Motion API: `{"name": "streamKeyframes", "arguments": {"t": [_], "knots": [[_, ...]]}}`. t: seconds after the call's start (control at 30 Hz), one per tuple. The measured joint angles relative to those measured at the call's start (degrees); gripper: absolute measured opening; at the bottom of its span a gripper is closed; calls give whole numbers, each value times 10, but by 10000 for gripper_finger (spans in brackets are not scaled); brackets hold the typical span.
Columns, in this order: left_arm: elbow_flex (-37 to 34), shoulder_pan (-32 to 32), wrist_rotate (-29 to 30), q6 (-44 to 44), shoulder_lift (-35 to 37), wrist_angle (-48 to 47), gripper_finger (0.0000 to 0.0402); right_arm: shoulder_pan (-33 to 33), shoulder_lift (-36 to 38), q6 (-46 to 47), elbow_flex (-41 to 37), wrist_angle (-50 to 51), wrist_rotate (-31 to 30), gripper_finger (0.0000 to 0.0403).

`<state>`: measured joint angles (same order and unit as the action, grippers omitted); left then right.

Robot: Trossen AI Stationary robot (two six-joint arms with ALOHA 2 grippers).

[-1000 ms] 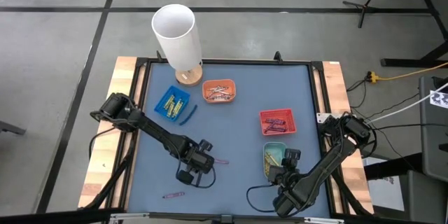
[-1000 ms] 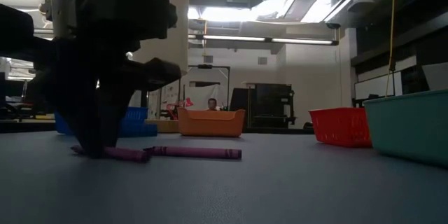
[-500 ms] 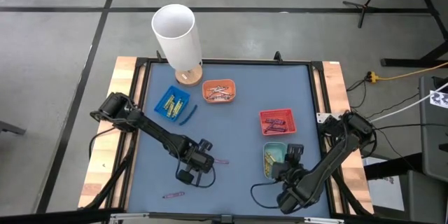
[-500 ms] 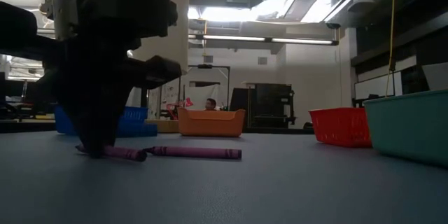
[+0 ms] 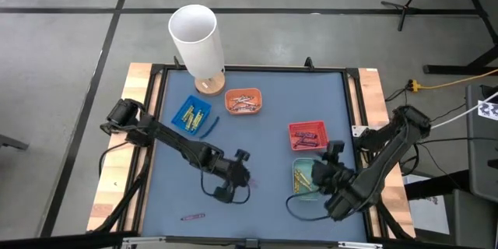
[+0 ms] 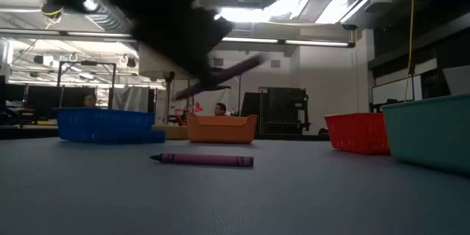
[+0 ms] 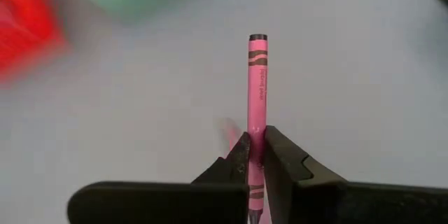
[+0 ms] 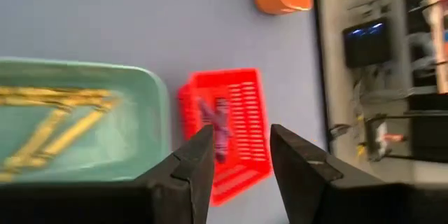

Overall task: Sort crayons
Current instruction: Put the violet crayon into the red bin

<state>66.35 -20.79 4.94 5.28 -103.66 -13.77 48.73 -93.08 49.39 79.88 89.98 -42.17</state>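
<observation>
Left fingers (image 7: 241, 155) pinched tight on a pink crayon (image 7: 257, 91), which sticks straight out ahead of them, and the left gripper (image 5: 243, 176) is up off the mat with it, near the middle of the table. From table height the held crayon is tilted in the air, well above the surface.

Over on the right, the right gripper (image 8: 240, 155) has its fingers spread with nothing between them. It hangs above the green tray (image 5: 310, 163), just beside the red tray (image 5: 296, 130).

So where are we? Most of it looks done. The blue tray (image 5: 181, 106) has its yellow crayons (image 5: 191, 114), the orange tray (image 5: 255, 93) holds a pale pile (image 5: 243, 105), the red one has purple sticks (image 5: 310, 137), and yellowish sticks (image 8: 49, 115) lie in the green one.

Left to do, as far as I can see: the pink one in the grip, which I'd guess is bound for the red tray; another purple crayon (image 6: 202, 160) lying flat on the mat just under the left gripper; one more purple crayon (image 5: 193, 217) near the front edge; and a blue stick (image 5: 207, 131) lying loose right beside the blue tray. A handful, then.
</observation>
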Motion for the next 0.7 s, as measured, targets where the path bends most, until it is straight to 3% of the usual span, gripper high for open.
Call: {"name": "streamKeyframes", "arguments": {"t": [0.13, 0.4, 0.7], "knots": [[0, 38, 36, 45, 0, 153, 6, -1, 82, 16, -95, -13, -23, 138], [1, 125, 31, 45, -23, 404, 6, -4, 270, 78, -271, -107, -40, 138], [7, 185, 13, 39, -126, 631, 6, -4, 401, 74, -332, -183, -86, 138]]}}
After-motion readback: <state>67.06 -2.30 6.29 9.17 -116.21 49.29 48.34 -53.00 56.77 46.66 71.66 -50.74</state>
